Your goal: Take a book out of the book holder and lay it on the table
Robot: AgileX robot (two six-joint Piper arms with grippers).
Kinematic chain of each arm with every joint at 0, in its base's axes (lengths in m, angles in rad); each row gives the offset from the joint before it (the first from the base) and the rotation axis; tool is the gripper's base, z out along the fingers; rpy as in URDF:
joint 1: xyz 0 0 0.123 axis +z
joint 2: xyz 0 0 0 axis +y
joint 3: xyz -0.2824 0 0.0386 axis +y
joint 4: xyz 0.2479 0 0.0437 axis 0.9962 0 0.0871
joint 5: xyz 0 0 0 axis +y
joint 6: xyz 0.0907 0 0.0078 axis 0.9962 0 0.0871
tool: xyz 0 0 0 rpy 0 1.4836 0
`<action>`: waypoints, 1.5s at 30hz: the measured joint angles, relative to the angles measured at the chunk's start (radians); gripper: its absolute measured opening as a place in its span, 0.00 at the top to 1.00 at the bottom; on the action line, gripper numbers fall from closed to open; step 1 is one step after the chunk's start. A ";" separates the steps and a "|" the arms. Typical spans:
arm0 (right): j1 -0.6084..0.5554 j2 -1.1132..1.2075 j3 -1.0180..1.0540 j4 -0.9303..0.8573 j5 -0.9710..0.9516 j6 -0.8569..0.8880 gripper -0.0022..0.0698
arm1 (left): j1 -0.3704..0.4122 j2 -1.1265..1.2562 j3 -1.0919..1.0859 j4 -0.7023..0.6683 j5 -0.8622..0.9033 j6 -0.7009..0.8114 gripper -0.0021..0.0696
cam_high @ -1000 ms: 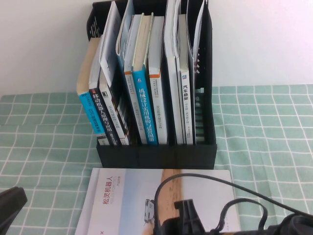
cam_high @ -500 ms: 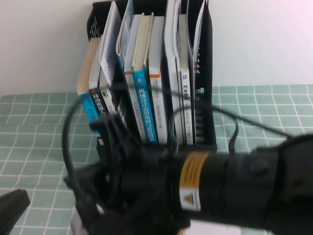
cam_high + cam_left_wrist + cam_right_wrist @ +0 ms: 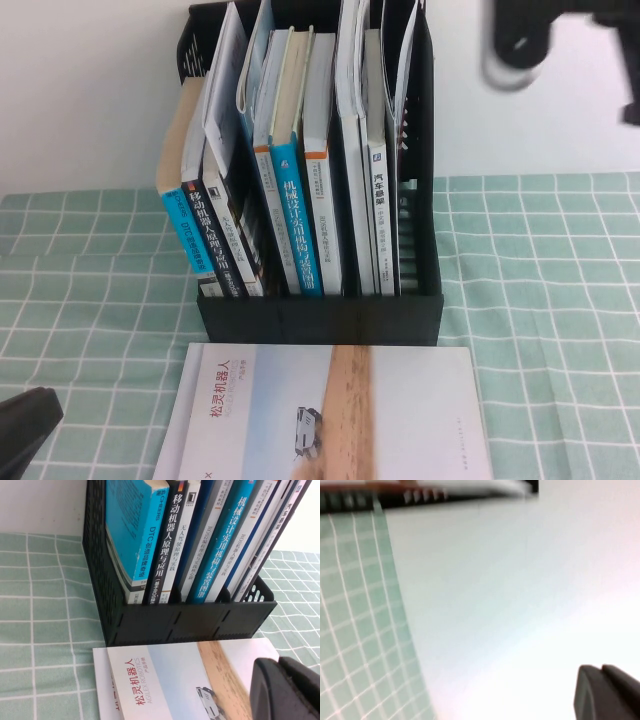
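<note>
The book [image 3: 325, 415] is lying flat on the table [image 3: 540, 300] just in front of the book holder [image 3: 320, 315], while the right gripper [image 3: 607, 692], clenched and empty, is hanging high above, and the left gripper [image 3: 287, 690] is hovering near the book, fingers closed.

Even, soft light is filling every view; shadows are faint. The white wall [image 3: 90, 90] is reading bright. A dark arm part [image 3: 560, 40] is smearing with motion blur at upper right of the high view. The right wrist view is blurring throughout, washing pale.
</note>
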State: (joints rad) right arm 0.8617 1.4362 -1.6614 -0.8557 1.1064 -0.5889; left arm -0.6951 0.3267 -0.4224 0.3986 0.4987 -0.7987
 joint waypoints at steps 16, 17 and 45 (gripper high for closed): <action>-0.433 -0.467 0.263 0.559 0.127 0.158 0.97 | 0.000 0.000 0.000 -0.034 -0.001 0.000 0.97; -0.433 -0.514 0.314 0.597 0.117 0.146 0.97 | 0.000 0.000 0.000 -0.030 -0.004 0.000 0.97; -0.434 -1.387 1.421 1.124 -0.579 -0.006 0.97 | 0.000 0.000 0.002 0.119 -0.111 0.004 0.97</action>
State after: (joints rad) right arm 0.4275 0.0494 -0.2403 0.2683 0.5273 -0.5947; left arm -0.6951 0.3267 -0.4201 0.5172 0.3875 -0.7949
